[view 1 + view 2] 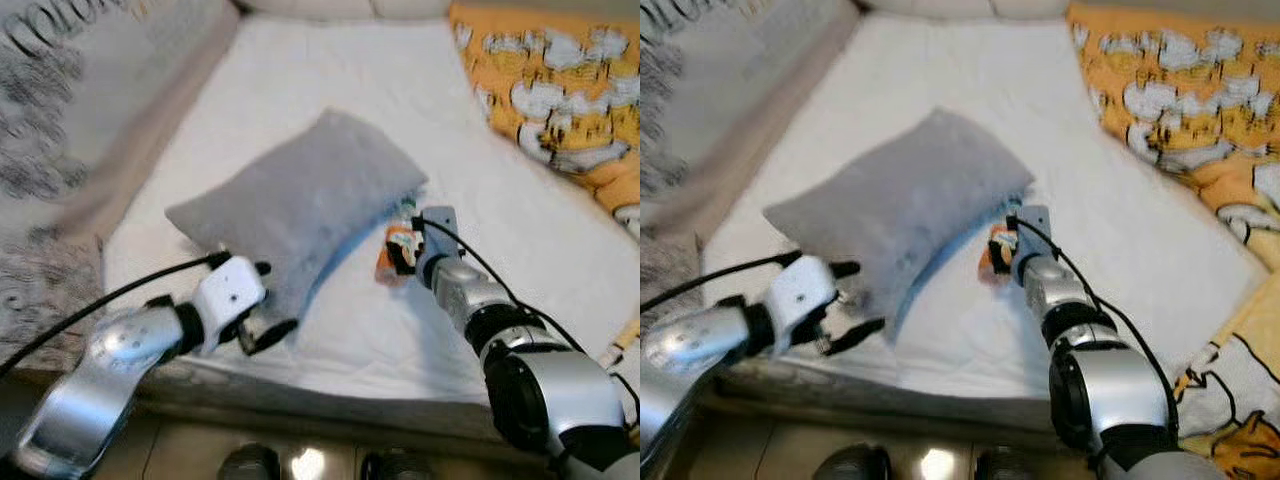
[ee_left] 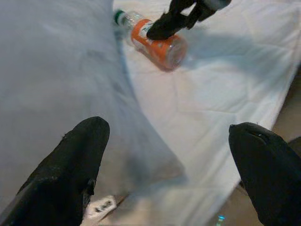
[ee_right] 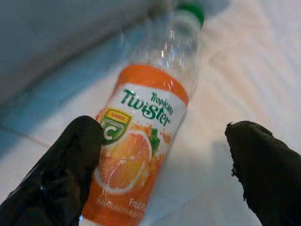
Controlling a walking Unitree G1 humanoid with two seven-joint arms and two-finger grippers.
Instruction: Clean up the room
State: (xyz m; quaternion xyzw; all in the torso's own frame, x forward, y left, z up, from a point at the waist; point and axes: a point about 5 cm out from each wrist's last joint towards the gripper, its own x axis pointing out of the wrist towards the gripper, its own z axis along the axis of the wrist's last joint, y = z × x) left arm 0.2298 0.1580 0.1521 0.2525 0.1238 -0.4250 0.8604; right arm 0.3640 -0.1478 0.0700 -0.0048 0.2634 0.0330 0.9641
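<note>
Reaching over the white sheet, the right gripper is hanging with its fingers spread wide, one black fingertip touching or almost touching the orange label of the bottle, the other well clear on the far side. That bottle is lying on its side between the two fingers, green cap pointing away from the wrist, tucked just beside the grey pillow. To grip it well, I'd say the fingers should be settling down astride the labelled middle before closing, so it isn't rolling away under the pillow. The left gripper is hovering, fingers also wide apart, at the pillow's near corner.
</note>
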